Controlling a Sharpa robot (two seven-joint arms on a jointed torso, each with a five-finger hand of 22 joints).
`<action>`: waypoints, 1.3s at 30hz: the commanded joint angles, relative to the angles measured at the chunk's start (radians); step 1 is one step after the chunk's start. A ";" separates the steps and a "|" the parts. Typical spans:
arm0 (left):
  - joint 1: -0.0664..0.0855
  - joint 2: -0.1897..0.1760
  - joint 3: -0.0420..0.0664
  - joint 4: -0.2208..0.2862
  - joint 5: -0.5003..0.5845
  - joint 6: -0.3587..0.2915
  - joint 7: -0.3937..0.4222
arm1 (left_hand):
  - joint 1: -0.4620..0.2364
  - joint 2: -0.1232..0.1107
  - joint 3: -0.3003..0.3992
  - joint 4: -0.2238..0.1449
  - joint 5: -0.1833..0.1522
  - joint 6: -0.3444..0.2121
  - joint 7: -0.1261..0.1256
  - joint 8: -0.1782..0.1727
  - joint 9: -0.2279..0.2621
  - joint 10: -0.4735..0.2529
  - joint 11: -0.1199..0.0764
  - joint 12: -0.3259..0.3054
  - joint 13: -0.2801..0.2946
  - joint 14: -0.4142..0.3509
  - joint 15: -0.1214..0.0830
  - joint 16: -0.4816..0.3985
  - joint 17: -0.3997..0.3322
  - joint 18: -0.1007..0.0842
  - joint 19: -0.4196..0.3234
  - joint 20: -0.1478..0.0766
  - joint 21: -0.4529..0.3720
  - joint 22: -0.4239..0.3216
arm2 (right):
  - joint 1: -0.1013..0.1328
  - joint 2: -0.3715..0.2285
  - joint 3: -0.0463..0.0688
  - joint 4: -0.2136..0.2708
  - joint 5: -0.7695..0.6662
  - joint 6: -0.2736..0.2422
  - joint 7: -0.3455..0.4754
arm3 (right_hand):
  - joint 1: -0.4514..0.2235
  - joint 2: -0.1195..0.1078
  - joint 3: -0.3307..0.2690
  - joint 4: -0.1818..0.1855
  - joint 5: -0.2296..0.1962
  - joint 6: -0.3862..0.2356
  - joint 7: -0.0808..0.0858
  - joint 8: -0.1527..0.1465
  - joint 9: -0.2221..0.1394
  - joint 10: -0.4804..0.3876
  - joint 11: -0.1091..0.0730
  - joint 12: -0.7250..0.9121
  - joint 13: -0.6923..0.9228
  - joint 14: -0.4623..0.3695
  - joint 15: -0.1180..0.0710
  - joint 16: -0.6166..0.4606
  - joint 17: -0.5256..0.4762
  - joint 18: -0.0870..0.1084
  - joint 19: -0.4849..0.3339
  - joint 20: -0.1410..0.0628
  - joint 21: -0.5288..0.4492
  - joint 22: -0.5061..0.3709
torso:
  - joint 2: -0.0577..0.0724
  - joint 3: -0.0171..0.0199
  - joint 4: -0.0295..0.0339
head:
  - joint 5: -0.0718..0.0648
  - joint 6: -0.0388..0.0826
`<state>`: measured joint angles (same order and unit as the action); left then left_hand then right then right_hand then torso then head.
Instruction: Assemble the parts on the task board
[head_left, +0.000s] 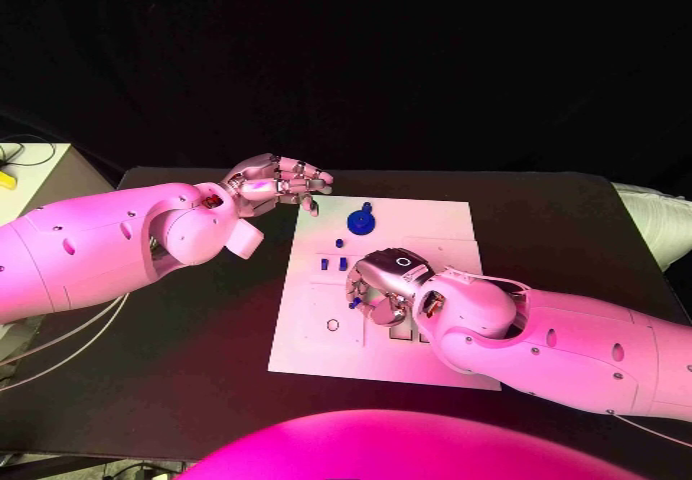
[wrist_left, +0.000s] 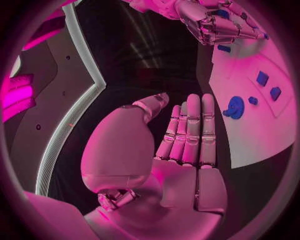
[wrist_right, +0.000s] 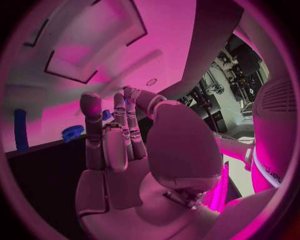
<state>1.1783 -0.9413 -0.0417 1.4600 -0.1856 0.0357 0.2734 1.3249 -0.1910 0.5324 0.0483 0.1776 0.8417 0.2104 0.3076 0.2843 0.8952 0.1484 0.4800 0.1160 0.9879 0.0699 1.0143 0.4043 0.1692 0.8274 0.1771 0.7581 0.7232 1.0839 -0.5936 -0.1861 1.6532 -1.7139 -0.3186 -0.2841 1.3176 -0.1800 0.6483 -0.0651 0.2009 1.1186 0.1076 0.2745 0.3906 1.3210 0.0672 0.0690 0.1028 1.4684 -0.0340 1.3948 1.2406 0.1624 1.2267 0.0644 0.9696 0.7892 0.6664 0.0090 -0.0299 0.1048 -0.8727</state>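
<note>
The white task board (head_left: 447, 225) lies in the middle of the black table. My right hand (head_left: 387, 288) hovers low over the board's middle with its fingers curled down, and its thumb and a finger pinch a small blue part (head_left: 355, 301), blue showing at the fingertips (wrist_right: 127, 100). My left hand (head_left: 274, 180) hangs at the board's far left corner, holding nothing, its fingers (wrist_left: 190, 130) straight and side by side. A round blue toothed part (head_left: 362, 213) (wrist_left: 235, 107) lies near the board's far edge. Two small blue blocks (head_left: 333, 264) (wrist_left: 262, 78) stand left of the right hand.
The board has an oval recess (head_left: 335, 324) and rectangular slots (head_left: 408, 336) near its front. Bare black table (head_left: 188, 340) surrounds it. A pale side table (head_left: 36, 175) with a yellow item (head_left: 6, 181) stands far left, with cables (head_left: 58, 345) below it.
</note>
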 joint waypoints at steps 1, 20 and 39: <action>0.000 0.001 0.001 0.001 0.000 0.023 0.003 | 0.002 -0.001 -0.004 0.001 0.005 -0.010 0.001 -0.007 -0.001 -0.007 -0.001 -0.005 -0.001 0.001 0.007 -0.006 0.001 0.013 0.007 0.000 -0.005 -0.001 | -0.002 0.003 -0.001 -0.003 -0.013 0.010 -0.009 | 0.001 0.015 0.005 -0.001 0.005 0.003 0.002 0.002 0.002 0.034 -0.028 0.002 0.001 0.041 -0.004 -0.006 0.000 -0.012 -0.007 -0.002 -0.003 0.001 | 0.000 -0.0006 -0.0001 | 0.001 0.000; 0.000 0.001 0.001 0.006 0.000 0.025 -0.003 | 0.002 -0.002 -0.005 0.002 0.005 -0.011 0.001 -0.007 -0.001 -0.008 0.000 -0.005 -0.001 0.000 0.007 -0.007 0.001 0.013 0.008 0.001 -0.007 -0.002 | -0.004 0.025 -0.008 -0.027 -0.012 0.042 -0.021 | -0.002 0.015 0.005 -0.002 0.007 -0.002 0.004 0.003 0.005 0.031 -0.026 -0.001 0.001 0.038 -0.003 -0.013 -0.013 -0.009 -0.017 -0.001 -0.015 -0.014 | 0.000 -0.0015 0.0005 | -0.001 0.000; 0.000 0.004 0.001 0.005 0.000 0.034 -0.013 | 0.000 -0.002 -0.007 0.004 0.004 -0.012 0.001 -0.007 -0.001 -0.011 0.000 -0.006 -0.002 -0.001 0.008 -0.008 0.001 0.013 0.009 0.001 -0.009 -0.005 | -0.008 0.020 -0.011 -0.022 0.017 0.030 0.017 | -0.023 0.008 -0.010 0.001 -0.010 -0.055 0.024 -0.014 0.018 -0.028 -0.005 -0.008 -0.006 0.027 0.015 -0.035 -0.054 -0.002 -0.055 0.015 -0.053 -0.045 | -0.001 -0.0005 -0.0005 | 0.001 0.000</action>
<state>1.1784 -0.9394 -0.0417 1.4632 -0.1856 0.0451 0.2585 1.3249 -0.1910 0.5296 0.0511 0.1775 0.8344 0.2104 0.3037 0.2843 0.8879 0.1484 0.4800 0.1150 0.9879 0.0699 1.0104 0.4043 0.1692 0.8274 0.1771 0.7533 0.7202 1.0795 -0.5712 -0.1937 1.6318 -1.7086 -0.3043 -0.2805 1.3019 -0.1602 0.6427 -0.0646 0.1968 1.0684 0.1319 0.2617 0.4109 1.2967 0.0614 0.0637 0.0970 1.4665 -0.0248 1.3658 1.1878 0.1624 1.1766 0.0786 0.9196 0.7450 0.6657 0.0083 -0.0301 0.1049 -0.8727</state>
